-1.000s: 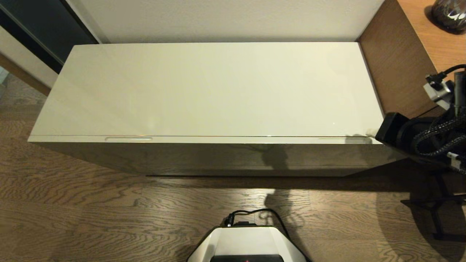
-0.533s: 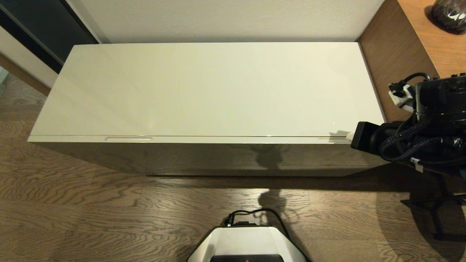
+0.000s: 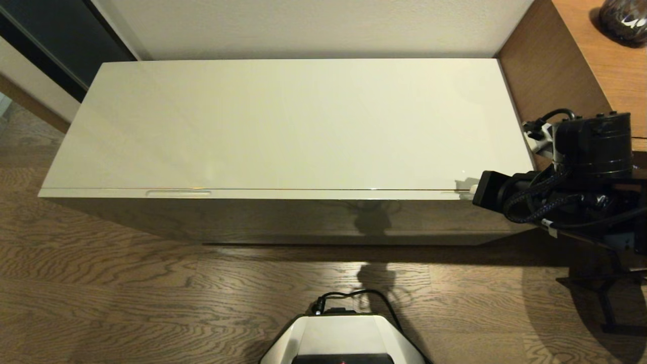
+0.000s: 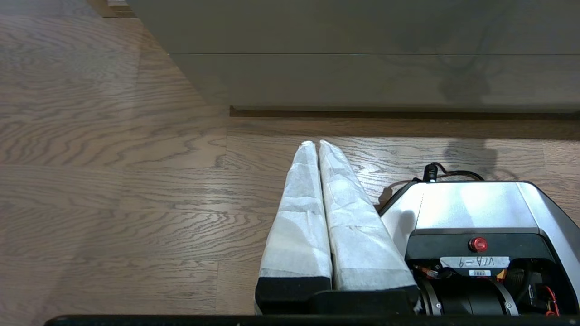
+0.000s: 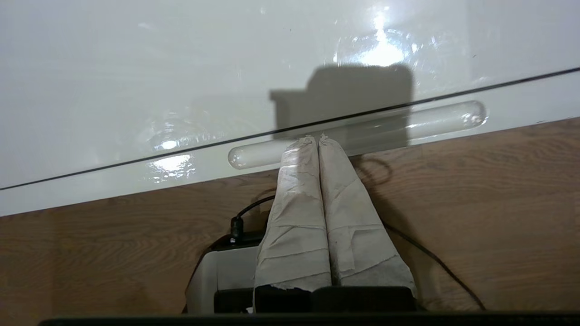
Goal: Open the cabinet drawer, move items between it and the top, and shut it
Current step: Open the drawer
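Note:
The cabinet drawer (image 3: pixel 303 218) is closed, its glossy front under the bare cream-white top (image 3: pixel 303 121). Two recessed handles run along its upper edge, the left handle (image 3: pixel 178 192) and the right handle (image 5: pixel 435 121). My right gripper (image 3: pixel 472 190) comes in from the right at the front edge. In the right wrist view it (image 5: pixel 316 138) is shut, with its wrapped fingertips at the right handle's groove and nothing between them. My left gripper (image 4: pixel 316 144) hangs parked and shut over the floor beside my base. The items are out of view.
A brown wooden unit (image 3: pixel 551 86) stands against the cabinet's right end, with a dark vase (image 3: pixel 624 17) on it. My base (image 3: pixel 343 338) sits on the wood floor in front of the cabinet. Black stand legs (image 3: pixel 606 283) are on the floor at the right.
My right arm has swung left along the cabinet's front edge, bringing its shut gripper from the right corner to the right handle. The left arm and the cabinet are as before.

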{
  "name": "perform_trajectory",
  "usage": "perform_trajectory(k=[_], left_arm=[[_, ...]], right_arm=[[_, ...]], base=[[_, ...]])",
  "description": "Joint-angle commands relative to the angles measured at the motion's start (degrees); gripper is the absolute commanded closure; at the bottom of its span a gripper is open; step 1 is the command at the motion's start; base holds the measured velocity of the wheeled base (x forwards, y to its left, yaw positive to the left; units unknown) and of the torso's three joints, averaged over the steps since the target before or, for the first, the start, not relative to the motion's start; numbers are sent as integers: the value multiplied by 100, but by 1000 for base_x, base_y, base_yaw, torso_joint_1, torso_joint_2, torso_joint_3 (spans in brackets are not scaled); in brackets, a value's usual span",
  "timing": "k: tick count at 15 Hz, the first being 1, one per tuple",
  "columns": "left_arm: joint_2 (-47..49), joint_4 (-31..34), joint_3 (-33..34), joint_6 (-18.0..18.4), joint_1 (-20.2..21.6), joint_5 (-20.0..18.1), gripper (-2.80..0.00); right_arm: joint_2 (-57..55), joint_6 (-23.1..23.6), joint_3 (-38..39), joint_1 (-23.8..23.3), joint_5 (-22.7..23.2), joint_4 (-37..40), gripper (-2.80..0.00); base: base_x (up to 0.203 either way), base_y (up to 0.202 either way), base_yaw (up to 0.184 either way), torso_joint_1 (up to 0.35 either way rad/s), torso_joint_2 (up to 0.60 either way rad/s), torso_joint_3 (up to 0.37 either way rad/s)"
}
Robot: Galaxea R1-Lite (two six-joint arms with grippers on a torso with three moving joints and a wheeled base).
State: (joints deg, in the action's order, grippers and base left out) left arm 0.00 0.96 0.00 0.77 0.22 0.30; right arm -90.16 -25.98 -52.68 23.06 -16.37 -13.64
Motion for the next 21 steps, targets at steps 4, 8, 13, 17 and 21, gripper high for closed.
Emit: perform_trajectory(k=[4, 8, 13, 17, 21], left_arm=[[9, 0, 0, 2, 4, 5, 0], [9, 0, 0, 2, 4, 5, 0], [9, 0, 0, 2, 4, 5, 0], [9, 0, 0, 2, 4, 5, 0], [9, 0, 0, 2, 4, 5, 0]], right_arm=[[-168, -92, 38, -4, -15, -7, 0], [-248, -233, 30, -48, 2, -105, 0], [-494, -180, 293, -48, 11, -772, 0], [-476, -197, 592, -30, 20, -631, 0], [136, -227, 758, -6, 33, -44, 0]], base=[[0, 0, 0, 0, 0, 0], [0, 0, 0, 0, 0, 0], [0, 0, 0, 0, 0, 0], [0, 0, 0, 0, 0, 0], [0, 0, 0, 0, 0, 0]])
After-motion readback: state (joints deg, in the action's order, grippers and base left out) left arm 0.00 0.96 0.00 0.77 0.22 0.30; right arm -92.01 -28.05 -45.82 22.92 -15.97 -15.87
